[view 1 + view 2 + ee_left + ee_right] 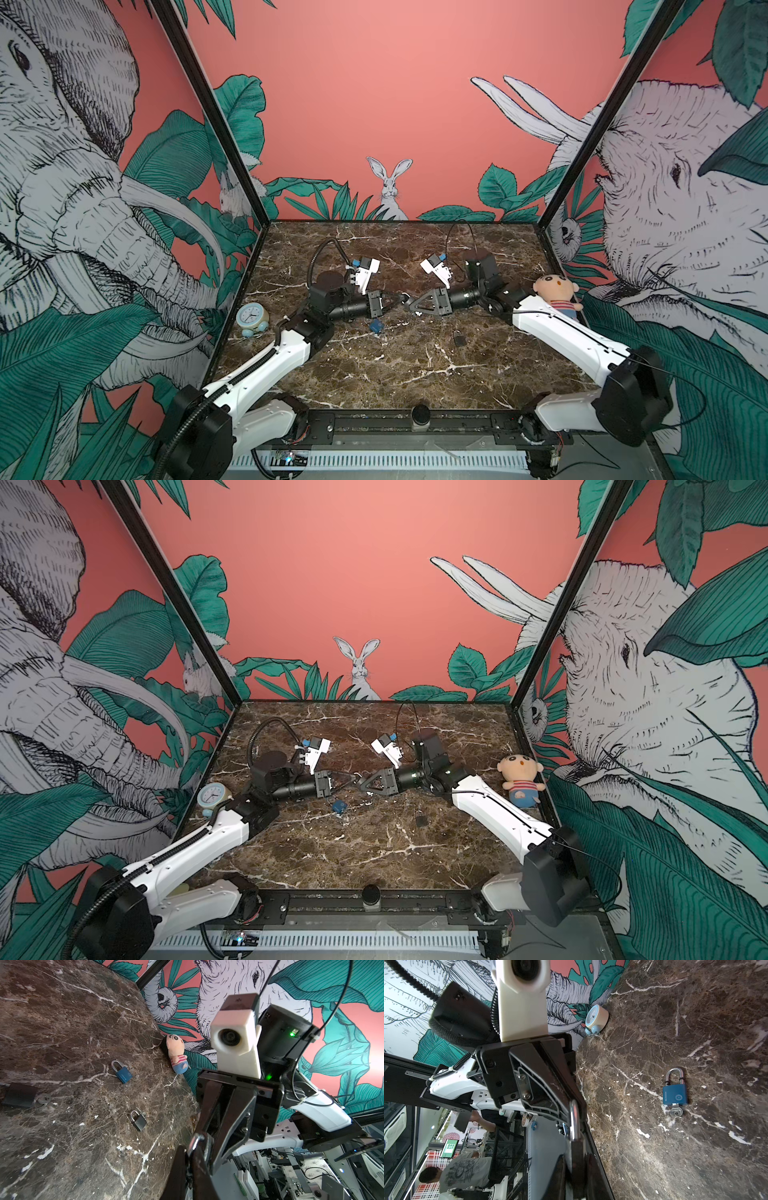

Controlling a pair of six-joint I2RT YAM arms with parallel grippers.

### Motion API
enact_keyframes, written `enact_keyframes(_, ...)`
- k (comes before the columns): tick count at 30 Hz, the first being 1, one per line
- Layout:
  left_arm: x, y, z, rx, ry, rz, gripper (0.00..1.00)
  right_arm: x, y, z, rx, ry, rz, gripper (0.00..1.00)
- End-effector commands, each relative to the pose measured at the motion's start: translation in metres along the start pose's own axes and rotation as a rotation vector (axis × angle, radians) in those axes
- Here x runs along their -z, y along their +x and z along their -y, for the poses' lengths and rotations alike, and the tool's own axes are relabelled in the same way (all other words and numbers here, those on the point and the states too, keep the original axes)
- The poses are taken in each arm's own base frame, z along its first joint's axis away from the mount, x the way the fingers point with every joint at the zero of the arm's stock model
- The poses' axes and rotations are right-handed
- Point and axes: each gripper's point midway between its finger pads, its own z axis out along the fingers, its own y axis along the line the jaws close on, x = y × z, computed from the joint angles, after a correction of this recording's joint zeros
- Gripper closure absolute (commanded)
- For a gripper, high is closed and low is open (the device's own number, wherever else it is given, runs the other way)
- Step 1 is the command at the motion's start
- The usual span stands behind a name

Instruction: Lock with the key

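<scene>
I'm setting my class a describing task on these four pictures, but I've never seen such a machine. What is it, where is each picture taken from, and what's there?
It is a robot with two arms over a marble table, each ending in a two-fingered gripper. Two near-identical pictures look down from a twin camera overhead. The other two come from cameras on the arms' wrists, each facing the opposite arm. On the table lie a blue padlock with its key in and a black padlock; a clock and a stuffed doll sit at the sides. The left gripper and right gripper are shut, tip to tip, on another padlock; which part each grips is unclear.
</scene>
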Motion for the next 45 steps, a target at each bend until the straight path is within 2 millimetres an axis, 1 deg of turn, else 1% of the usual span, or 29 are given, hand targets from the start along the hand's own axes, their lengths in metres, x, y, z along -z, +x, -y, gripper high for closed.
enact_keyframes(1,0.002,-0.010,0.033,-0.051,0.095,0.003,0.90,0.001,-0.012,-0.013,0.076,-0.033,0.048,1.00)
enact_keyframes(10,0.002,-0.014,0.036,-0.058,0.102,0.012,0.84,0.001,-0.011,-0.015,0.077,-0.038,0.050,1.00)
enact_keyframes(16,0.002,-0.014,0.036,-0.058,0.103,0.011,0.83,0.000,-0.009,-0.016,0.077,-0.042,0.047,1.00)
enact_keyframes(19,0.002,-0.014,0.037,-0.060,0.104,0.012,0.88,-0.001,-0.009,-0.016,0.074,-0.043,0.044,1.00)
enact_keyframes(20,0.002,-0.014,0.037,-0.060,0.103,0.012,0.92,-0.001,-0.009,-0.015,0.075,-0.042,0.045,1.00)
enact_keyframes(21,0.002,-0.013,0.035,-0.054,0.099,0.011,0.98,-0.001,-0.009,-0.015,0.072,-0.042,0.046,1.00)
enact_keyframes(22,0.002,-0.013,0.035,-0.053,0.100,0.012,1.00,-0.001,-0.010,-0.016,0.077,-0.043,0.047,1.00)
enact_keyframes(28,0.004,-0.015,0.028,-0.049,0.069,0.047,1.00,-0.002,-0.011,-0.011,0.077,-0.026,0.058,1.00)
enact_keyframes(30,0.006,-0.018,0.026,-0.050,0.054,0.071,1.00,-0.002,-0.010,-0.010,0.075,-0.023,0.061,0.93)
enact_keyframes(31,0.008,-0.020,0.024,-0.048,0.041,0.086,1.00,-0.002,-0.009,-0.010,0.074,-0.027,0.062,0.85)
enact_keyframes(32,0.010,-0.023,0.022,-0.048,0.030,0.103,1.00,-0.002,-0.009,-0.009,0.073,-0.023,0.066,0.80)
enact_keyframes(37,0.021,-0.036,0.015,-0.052,-0.017,0.189,1.00,-0.001,-0.007,-0.009,0.070,-0.032,0.080,0.73)
enact_keyframes(41,0.025,-0.042,0.013,-0.046,-0.025,0.216,1.00,0.001,-0.007,-0.010,0.072,-0.033,0.091,0.68)
enact_keyframes(45,0.025,-0.043,0.014,-0.045,-0.020,0.217,1.00,0.002,-0.007,-0.011,0.075,-0.035,0.099,0.67)
